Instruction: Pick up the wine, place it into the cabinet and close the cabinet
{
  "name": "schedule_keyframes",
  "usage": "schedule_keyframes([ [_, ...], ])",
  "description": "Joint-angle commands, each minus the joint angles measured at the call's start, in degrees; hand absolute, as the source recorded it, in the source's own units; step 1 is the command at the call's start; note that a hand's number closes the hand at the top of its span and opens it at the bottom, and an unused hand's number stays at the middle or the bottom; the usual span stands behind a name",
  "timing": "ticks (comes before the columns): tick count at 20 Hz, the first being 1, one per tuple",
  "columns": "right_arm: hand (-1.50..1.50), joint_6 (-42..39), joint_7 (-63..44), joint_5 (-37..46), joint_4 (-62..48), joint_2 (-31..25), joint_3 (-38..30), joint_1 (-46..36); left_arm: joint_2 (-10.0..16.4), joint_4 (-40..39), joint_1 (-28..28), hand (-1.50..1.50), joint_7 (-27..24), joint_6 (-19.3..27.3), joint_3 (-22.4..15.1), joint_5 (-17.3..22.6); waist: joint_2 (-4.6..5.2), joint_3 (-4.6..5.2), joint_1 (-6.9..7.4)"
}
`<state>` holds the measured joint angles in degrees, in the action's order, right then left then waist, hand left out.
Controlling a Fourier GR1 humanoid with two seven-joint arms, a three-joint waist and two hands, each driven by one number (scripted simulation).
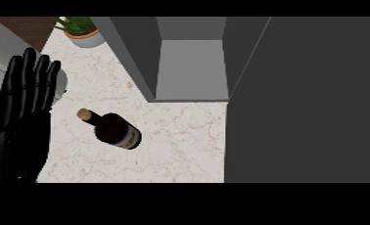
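- Biggest thing in your view is the cabinet (192,67). It's standing open at top centre with its door (303,101) swung out across the whole right side, so the drop-off spot is ready.
- The worktop (180,146) is the pale marble patch in front of it, and the wine is sitting on it.
- Your left hand (22,121) is resting at the left edge, fingers (30,72) straight and pointing up, holding nothing. The right hand isn't in view at all, so from here the left looks like the nearer one.
- The wine bottle (115,131) is just to the right of that hand, a bit below the fingertips and not touching them. It's also left of and in front of the cabinet opening.
- Its long axis runs diagonally, with the cork (84,114) up-left toward your hand and the base down-right. Can't tell from this angle if it's standing or lying down.
- A small potted plant (78,29) is in the far left corner, well out of the way.
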<state>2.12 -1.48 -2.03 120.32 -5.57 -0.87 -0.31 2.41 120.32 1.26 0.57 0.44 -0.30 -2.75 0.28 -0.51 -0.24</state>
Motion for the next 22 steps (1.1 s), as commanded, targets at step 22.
schedule_keyframes([
  [22,-1.50,1.63,-22.85,7.45,25.67,4.12,25.01,10.44,7.56,17.35,5.68,-1.50,33.96,-3.52,4.22,31.83,-0.41,0.54,0.23],
])
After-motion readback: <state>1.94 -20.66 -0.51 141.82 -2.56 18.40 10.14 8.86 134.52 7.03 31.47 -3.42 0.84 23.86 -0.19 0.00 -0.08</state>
